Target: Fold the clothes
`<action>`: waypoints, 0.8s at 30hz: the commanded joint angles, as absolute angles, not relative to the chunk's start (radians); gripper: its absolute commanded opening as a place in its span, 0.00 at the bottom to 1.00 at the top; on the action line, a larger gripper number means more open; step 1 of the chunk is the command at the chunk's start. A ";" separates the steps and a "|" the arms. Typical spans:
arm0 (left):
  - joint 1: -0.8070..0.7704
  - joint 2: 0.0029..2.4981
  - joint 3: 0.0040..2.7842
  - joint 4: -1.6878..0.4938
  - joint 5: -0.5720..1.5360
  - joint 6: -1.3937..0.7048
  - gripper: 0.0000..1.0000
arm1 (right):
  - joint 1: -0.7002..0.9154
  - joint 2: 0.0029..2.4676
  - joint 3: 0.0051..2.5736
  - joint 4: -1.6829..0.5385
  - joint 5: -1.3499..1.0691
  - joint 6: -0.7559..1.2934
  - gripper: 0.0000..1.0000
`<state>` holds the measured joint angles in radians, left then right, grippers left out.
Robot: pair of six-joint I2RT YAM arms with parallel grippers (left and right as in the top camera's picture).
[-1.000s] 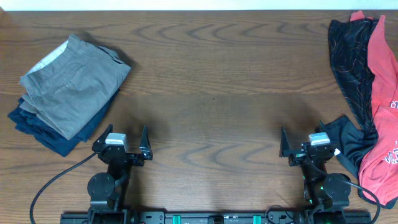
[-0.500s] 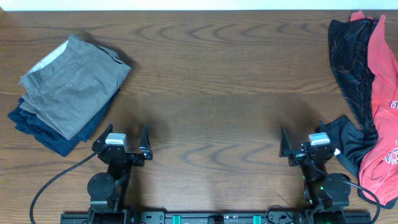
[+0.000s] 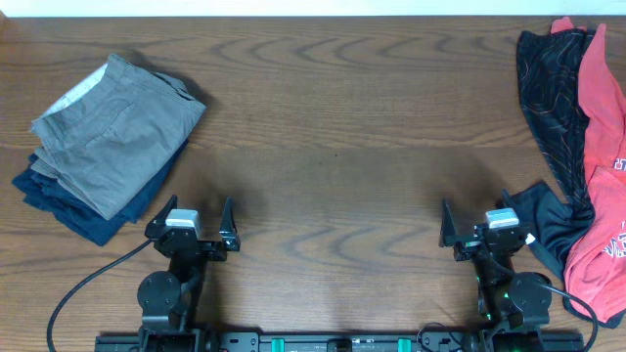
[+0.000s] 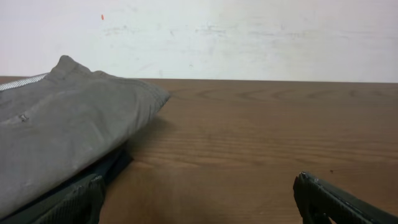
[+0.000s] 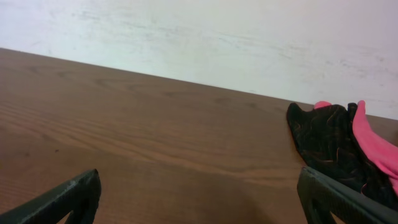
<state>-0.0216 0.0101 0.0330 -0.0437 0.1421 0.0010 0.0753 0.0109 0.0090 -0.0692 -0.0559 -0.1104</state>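
Jersey (image 3: 548, 108) black, thin, fine orange contour lines, crumpled at wood-grain tabletop (image 3: 342, 127) right edge, partly under red shirt (image 3: 602, 78); left fingers (image 3: 228, 217) and right fingers (image 3: 445, 225) spread wide, empty.

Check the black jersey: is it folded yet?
Not folded: the black jersey lies rumpled in a loose heap beside the red shirt on the table.

Right of the right end effector (image 3: 475, 213), the red shirt (image 3: 604, 156) covers the outer side of the jersey (image 3: 546, 108) and runs off the overhead edge, its print cut short. Ahead-left of the left end effector (image 3: 196, 211), grey trousers (image 3: 112, 132) hide most of the navy pair (image 3: 73, 213). Both wrist views crop the fingers (image 4: 329, 202) at the bottom.
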 commanded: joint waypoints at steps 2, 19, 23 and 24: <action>-0.017 0.004 0.004 -0.055 0.133 0.011 0.98 | 0.093 0.005 0.006 -0.070 -0.064 -0.105 0.99; -0.017 0.004 0.004 -0.051 0.138 -0.058 0.98 | 0.093 0.007 0.006 -0.071 -0.060 0.028 0.99; -0.017 0.012 0.036 -0.110 0.142 -0.109 0.98 | 0.093 0.021 0.022 -0.105 -0.060 0.056 0.99; -0.017 0.017 0.050 -0.128 0.147 -0.112 0.98 | 0.093 0.027 0.035 -0.129 -0.057 0.055 0.99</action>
<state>-0.0216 0.0105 0.0406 -0.0708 0.1394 -0.0624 0.0753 0.0151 0.0132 -0.0902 -0.0547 0.0109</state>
